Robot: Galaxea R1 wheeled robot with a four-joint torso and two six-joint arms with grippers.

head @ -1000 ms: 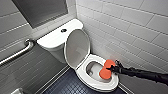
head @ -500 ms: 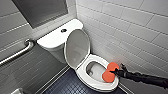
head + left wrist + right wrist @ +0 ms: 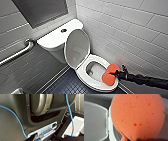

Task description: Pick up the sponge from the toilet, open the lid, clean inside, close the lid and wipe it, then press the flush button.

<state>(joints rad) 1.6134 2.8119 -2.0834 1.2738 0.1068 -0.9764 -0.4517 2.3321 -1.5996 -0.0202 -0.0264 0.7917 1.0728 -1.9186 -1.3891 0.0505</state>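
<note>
One sponge (image 3: pixel 110 75), orange-red, two-lobed. Held in the right pincer (image 3: pixel 115 73), which is closed on its wall-side edge. The broad orange face is turned up toward the head camera. Its long axis runs aslant across the seat, from the upper lobe near the pincer down to the lower lobe at the front of the rim. In the right wrist view the orange face sits close before the camera, with the raised lid and seat behind it.

One toilet (image 3: pixel 82 75), white, with its lid (image 3: pixel 77 47) standing open against the tank (image 3: pixel 53 40).
- Position of sponge: over the front corner of the seat, on the side next to the tiled wall (image 3: pixel 130 30), overlapping the rim. Whether it touches the ceramic cannot be told.
- Governing relation: the bowl opening (image 3: pixel 94 70) lies just beside the sponge, inward from the pincer toward the lid and tank. Judged so, reaching the inside calls for travel along the arm's own line, away from the wall and down.

One flush button (image 3: pixel 63 30), dark and round, in the middle of the tank top, well apart from the sponge.

Arm nearer the work: the right, entering low from the wall side.

Left pincer: open.

One grab bar (image 3: pixel 18 53), metal, on the wall beside the tank.
</note>
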